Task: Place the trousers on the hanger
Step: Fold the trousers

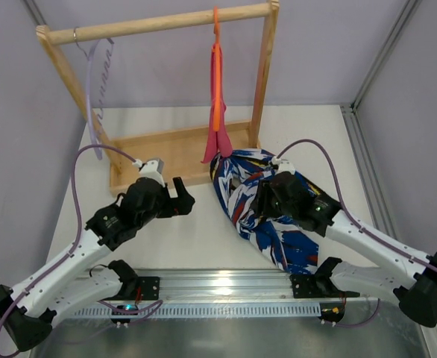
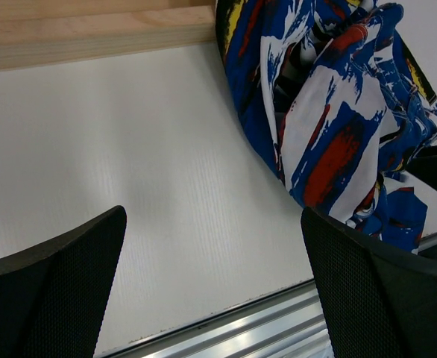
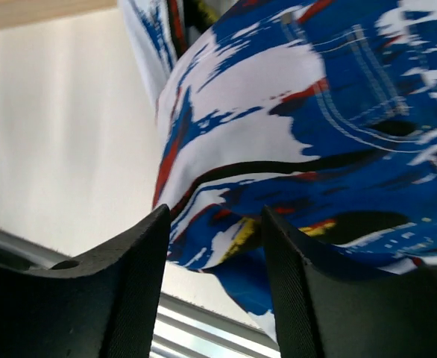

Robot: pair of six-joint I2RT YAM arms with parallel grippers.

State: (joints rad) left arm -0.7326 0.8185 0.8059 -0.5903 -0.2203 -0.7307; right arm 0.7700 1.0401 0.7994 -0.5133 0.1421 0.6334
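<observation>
At far left I see the thin, pale lilac translucent plastic hanger (image 1: 90,104) hanging by its metal hook from the round wooden rail (image 1: 166,24). My left claw (image 1: 182,195) hovers above the white worktop (image 1: 203,239), spread wide with nothing in it. Further right an orange hanger (image 1: 215,26) carries a plain pink cloth (image 1: 212,149). Just below that, the soft trousers (image 1: 241,198) in a blue, white, red and black brushstroke print lie bunched on the worktop, well apart from the lilac hanger. My right claw (image 3: 215,224) is opening over them.
</observation>
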